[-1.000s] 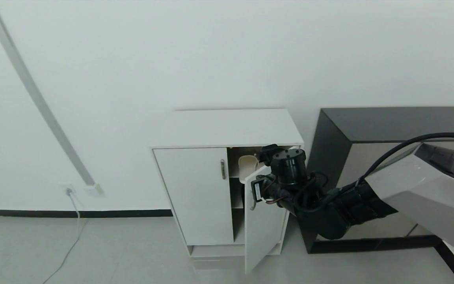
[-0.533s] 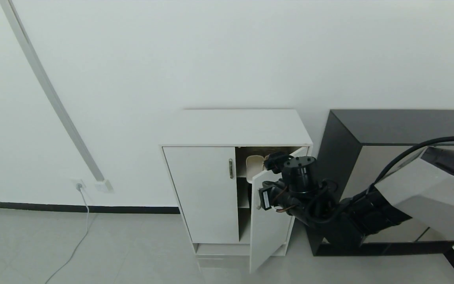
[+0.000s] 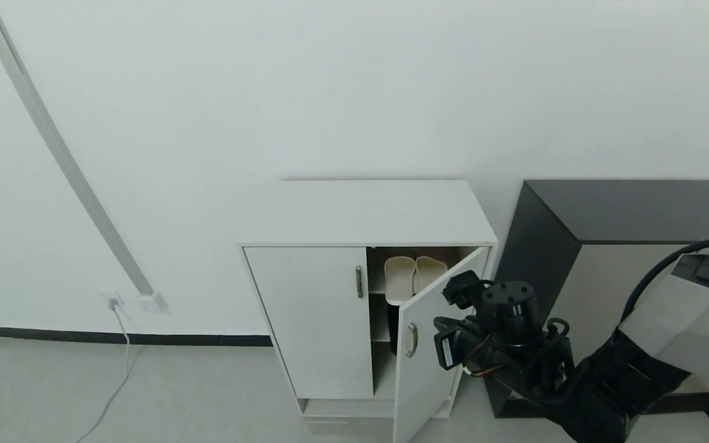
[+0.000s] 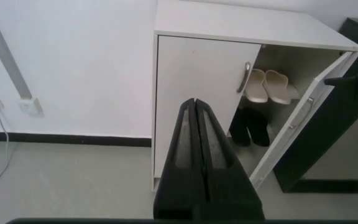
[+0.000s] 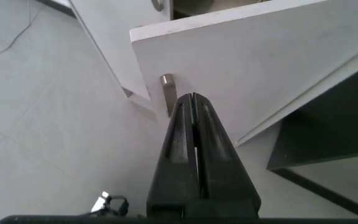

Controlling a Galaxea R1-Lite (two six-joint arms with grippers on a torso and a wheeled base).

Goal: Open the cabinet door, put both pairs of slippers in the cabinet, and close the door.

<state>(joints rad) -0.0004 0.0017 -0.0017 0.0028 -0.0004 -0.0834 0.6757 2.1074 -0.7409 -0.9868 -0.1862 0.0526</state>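
The white cabinet (image 3: pixel 367 209) has its left door (image 3: pixel 311 320) closed and its right door (image 3: pixel 428 369) swung partly open. A beige pair of slippers (image 3: pixel 415 277) lies on the upper shelf, and a black pair of slippers (image 4: pixel 250 127) sits on the shelf below. My right gripper (image 3: pixel 460 289) is shut at the outer face of the open door (image 5: pixel 260 62), beside its metal handle (image 5: pixel 167 93). My left gripper (image 4: pixel 196 106) is shut and holds nothing. It is held out in front of the cabinet (image 4: pixel 253 25), level with the closed door.
A dark grey unit (image 3: pixel 607 209) stands right beside the cabinet, close behind the open door. A wall socket with a cable (image 3: pixel 112 303) and a slanted conduit (image 3: pixel 53 147) are on the wall to the left. Bare tiled floor (image 3: pixel 145 394) lies in front.
The head camera has shifted. My right gripper has drawn back from the cabinet opening over the door's top edge to the door's outer face, and both beige slippers now show.
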